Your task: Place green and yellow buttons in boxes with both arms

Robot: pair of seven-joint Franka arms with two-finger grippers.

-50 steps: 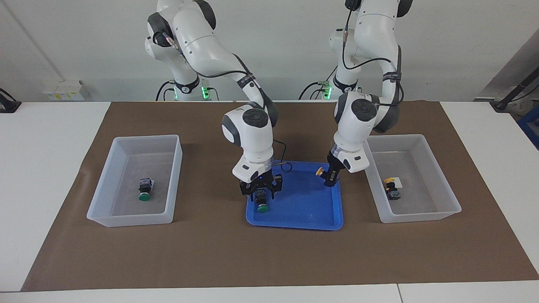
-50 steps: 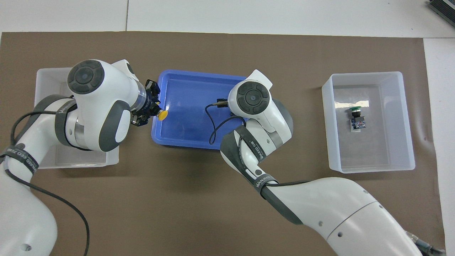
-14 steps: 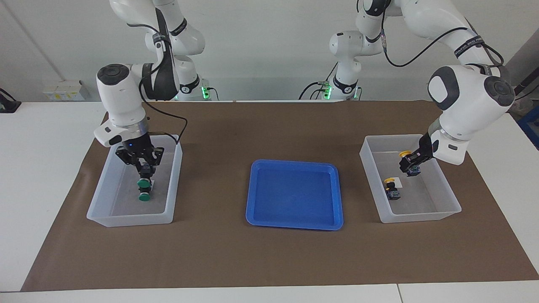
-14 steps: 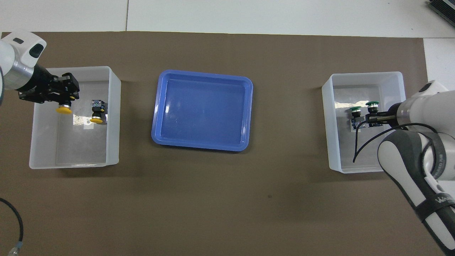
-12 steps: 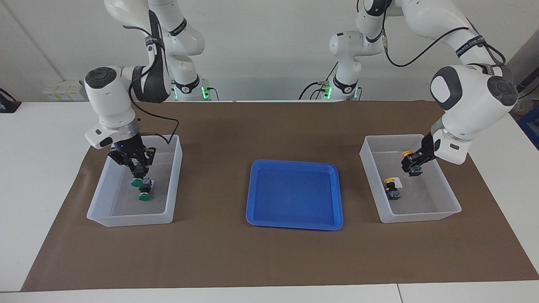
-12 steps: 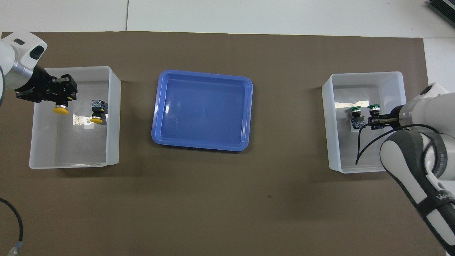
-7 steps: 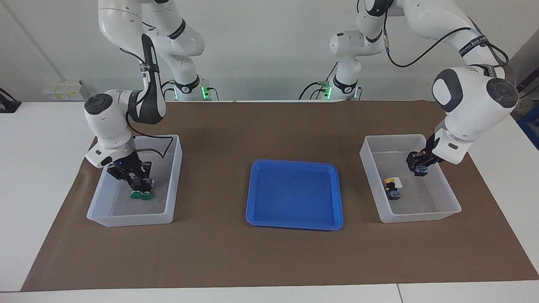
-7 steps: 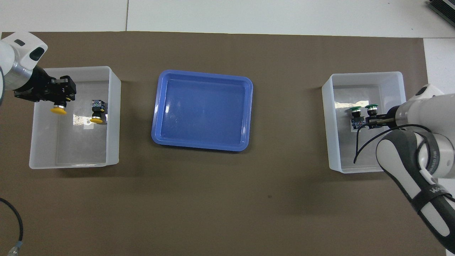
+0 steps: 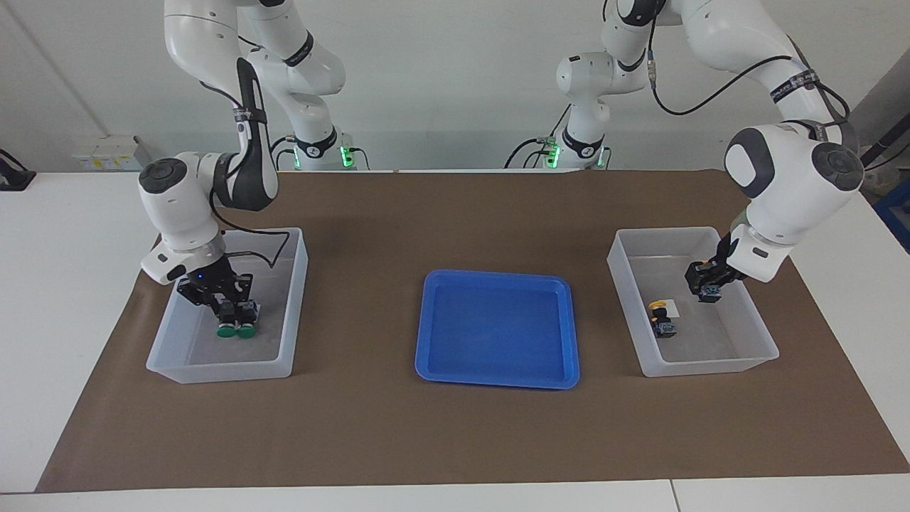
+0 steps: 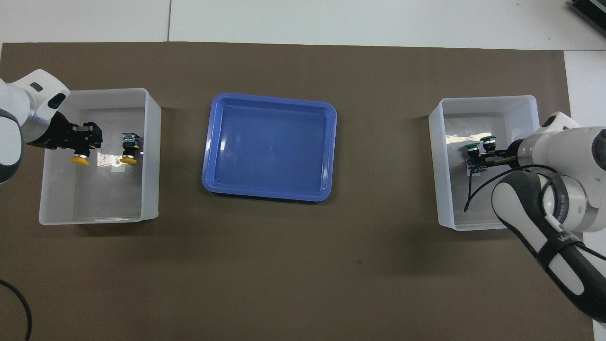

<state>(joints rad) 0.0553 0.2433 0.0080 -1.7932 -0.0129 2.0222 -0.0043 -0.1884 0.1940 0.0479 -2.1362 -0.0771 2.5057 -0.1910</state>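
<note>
Two translucent boxes on the brown mat (image 9: 455, 427), one at each end, with a shallow blue tray (image 9: 498, 328) between them holding nothing. In the box at the right arm's end (image 9: 226, 306): one green button (image 9: 246, 321) lying on the floor by the small white label, and just beside it a second green button (image 9: 226, 320) pinched in the right gripper (image 9: 220, 302), down inside the box with its cap level with the first (touching the floor or not, cannot tell). In the box at the left arm's end (image 10: 97, 156): one yellow button (image 10: 129, 150) resting on the floor near the white label (image 10: 113, 166), and a second yellow button (image 10: 80, 157) clamped in the left gripper (image 10: 85, 139), still high, near the top of the walls, toward the outer side of the box, apart from the resting one. Compared with a second ago: right gripper lower, its green button brought down from above the resting one to sit alongside it. Left gripper lower too, with the yellow cap hidden behind the fingers in the facing view. Compared with the earliest frames: tray emptied, both arms swung out from over it to the boxes.
</note>
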